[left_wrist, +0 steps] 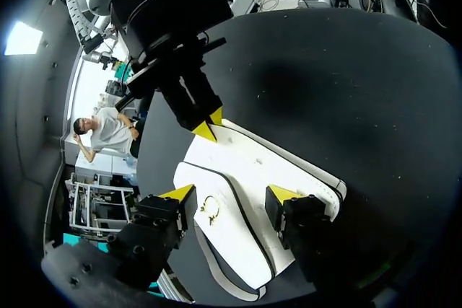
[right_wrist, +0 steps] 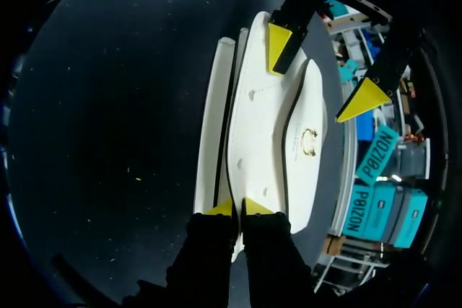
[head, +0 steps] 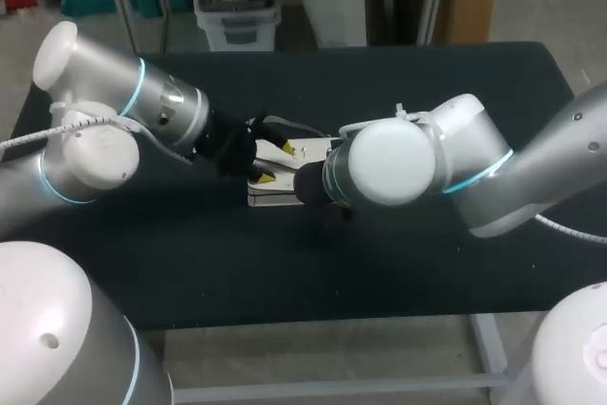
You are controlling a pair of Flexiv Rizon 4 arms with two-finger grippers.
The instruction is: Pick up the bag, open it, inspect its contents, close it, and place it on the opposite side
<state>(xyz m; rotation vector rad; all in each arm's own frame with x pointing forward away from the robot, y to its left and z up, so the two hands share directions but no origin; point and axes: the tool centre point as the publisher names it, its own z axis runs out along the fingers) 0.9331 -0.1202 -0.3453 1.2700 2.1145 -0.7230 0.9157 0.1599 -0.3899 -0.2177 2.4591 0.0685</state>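
Note:
A white bag (head: 311, 150) with dark trim lies flat on the black table (head: 398, 263). Its flap (left_wrist: 216, 232) carries a gold clasp (left_wrist: 209, 208). My left gripper (left_wrist: 231, 194) is at one end of the bag, open, with its fingers astride the flap. One tip is at the flap's edge and the other is over the bag's body. I see no clear pinch. My right gripper (right_wrist: 238, 208) is shut on the bag's (right_wrist: 260, 120) opposite end, thin edge between its tips. From the left wrist it shows as closed tips (left_wrist: 206, 124) ahead.
The black table stretches bare all around the bag, with wide room toward the front edge (head: 313, 320) and on both sides. My two arms meet over the table's middle, and the right wrist (head: 389, 160) covers part of the bag from above.

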